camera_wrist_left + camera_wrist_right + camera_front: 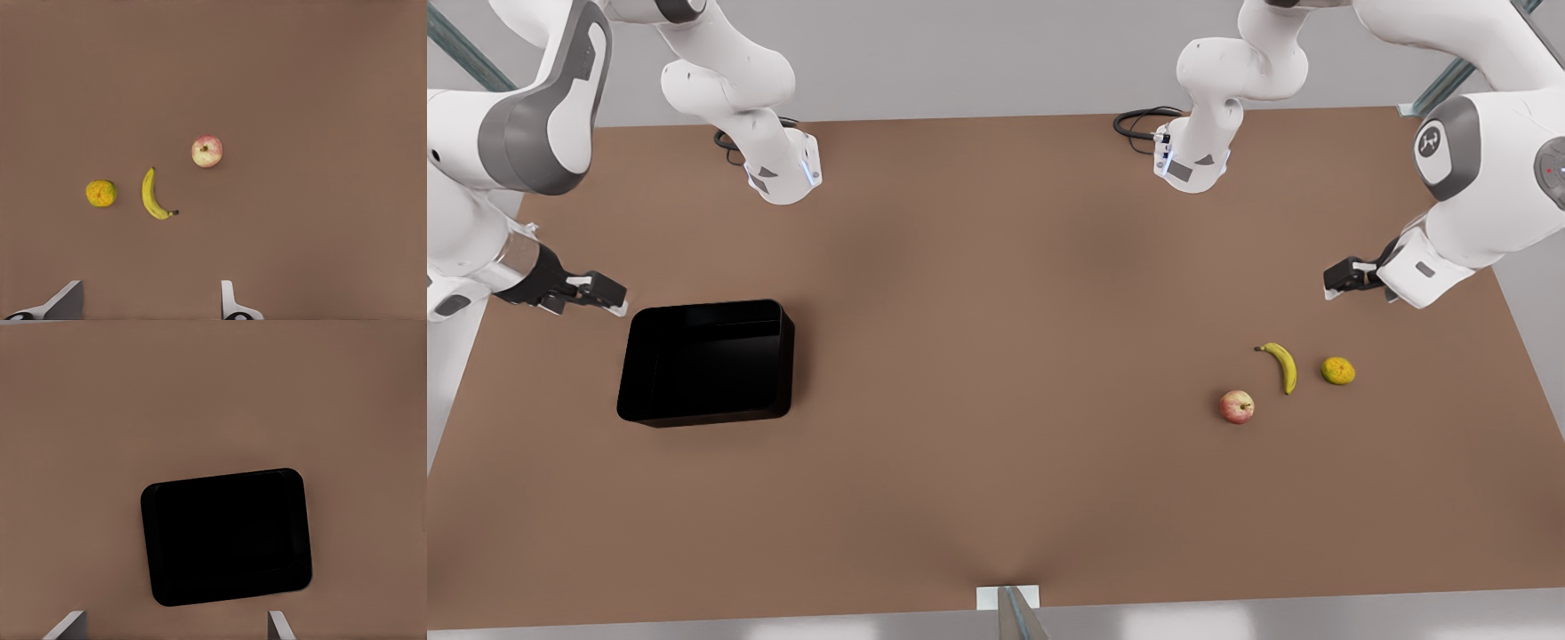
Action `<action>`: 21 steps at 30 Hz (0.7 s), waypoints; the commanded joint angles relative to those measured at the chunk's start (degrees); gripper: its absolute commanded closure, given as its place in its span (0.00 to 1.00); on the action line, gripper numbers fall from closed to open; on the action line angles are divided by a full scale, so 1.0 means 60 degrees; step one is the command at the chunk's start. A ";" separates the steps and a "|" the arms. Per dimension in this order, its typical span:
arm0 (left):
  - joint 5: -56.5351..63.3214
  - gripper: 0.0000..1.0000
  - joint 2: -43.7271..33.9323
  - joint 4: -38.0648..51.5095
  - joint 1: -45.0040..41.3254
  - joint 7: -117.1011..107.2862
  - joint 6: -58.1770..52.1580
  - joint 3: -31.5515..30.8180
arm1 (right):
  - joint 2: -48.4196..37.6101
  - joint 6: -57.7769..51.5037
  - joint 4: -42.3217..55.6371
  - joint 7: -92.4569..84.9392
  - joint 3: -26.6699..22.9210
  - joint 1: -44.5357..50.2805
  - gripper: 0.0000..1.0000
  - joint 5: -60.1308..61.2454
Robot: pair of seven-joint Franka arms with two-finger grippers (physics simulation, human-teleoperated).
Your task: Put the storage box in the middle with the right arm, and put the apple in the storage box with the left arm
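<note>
We are hovering the right gripper, fingers wide, beside the storage box at the front view's left; the left gripper, wide, is hanging above the apple.

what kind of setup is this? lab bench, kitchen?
Looks like a simulated tabletop manipulation bench, not a kitchen: a plain brown table, two arms with open end effectors, left and right, plus a storage box and apple.
</note>
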 commanded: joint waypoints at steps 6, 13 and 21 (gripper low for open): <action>-0.0002 0.00 -0.0010 -0.0007 -0.0006 0.0226 -0.0068 -0.0008 | 0.1463 0.0425 -0.0200 -0.3097 -0.0535 -0.1167 0.00 -0.0450; -0.0002 0.00 0.0019 -0.0022 -0.0006 0.0226 -0.0141 -0.0008 | 0.1582 0.6505 -0.4227 -0.7091 -0.1167 -0.1813 0.00 -0.0333; -0.0002 0.00 0.0004 -0.0022 -0.0006 0.0226 -0.0229 -0.0008 | 0.1683 0.8807 -0.6382 -0.7208 -0.1152 -0.1931 0.00 0.0106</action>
